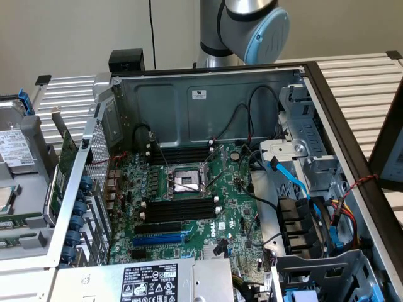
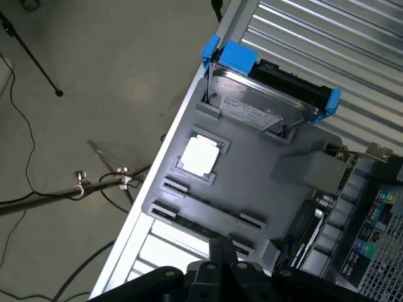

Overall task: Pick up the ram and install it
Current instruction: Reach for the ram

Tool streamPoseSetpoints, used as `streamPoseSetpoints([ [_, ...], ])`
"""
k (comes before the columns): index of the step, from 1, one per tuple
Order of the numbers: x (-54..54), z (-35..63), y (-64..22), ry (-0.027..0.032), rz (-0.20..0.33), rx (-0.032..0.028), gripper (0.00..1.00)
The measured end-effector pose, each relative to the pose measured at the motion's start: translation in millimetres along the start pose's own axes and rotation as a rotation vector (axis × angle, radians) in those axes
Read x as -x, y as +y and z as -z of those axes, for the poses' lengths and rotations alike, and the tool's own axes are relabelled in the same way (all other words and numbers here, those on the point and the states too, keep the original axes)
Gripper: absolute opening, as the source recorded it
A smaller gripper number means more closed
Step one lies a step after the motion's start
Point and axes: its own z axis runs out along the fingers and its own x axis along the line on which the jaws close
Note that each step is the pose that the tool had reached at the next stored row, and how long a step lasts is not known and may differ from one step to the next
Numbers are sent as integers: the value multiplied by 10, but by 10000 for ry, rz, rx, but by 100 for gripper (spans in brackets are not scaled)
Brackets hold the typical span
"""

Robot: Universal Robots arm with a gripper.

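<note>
Gripper (image 2: pixel 225 253) hovers over the ram (image 2: pixel 189 223), which lies in the gray tray (image 2: pixel 252 170); I cannot tell its opening. Nothing is picked up, I judge; the black slots (image 1: pixel 178 209) at the exterior view's centre sit empty.

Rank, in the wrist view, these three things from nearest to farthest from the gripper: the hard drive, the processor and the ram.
1. The ram, lying in a slot of the gray tray, just ahead of the gripper.
2. The processor, in the middle of the tray.
3. The hard drive, in its blue bracket at the tray's far end.
</note>
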Motion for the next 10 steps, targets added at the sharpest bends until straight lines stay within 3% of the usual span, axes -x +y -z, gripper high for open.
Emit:
streamPoseSetpoints([
  [10,0,-8,-1,85,1813,7,10],
])
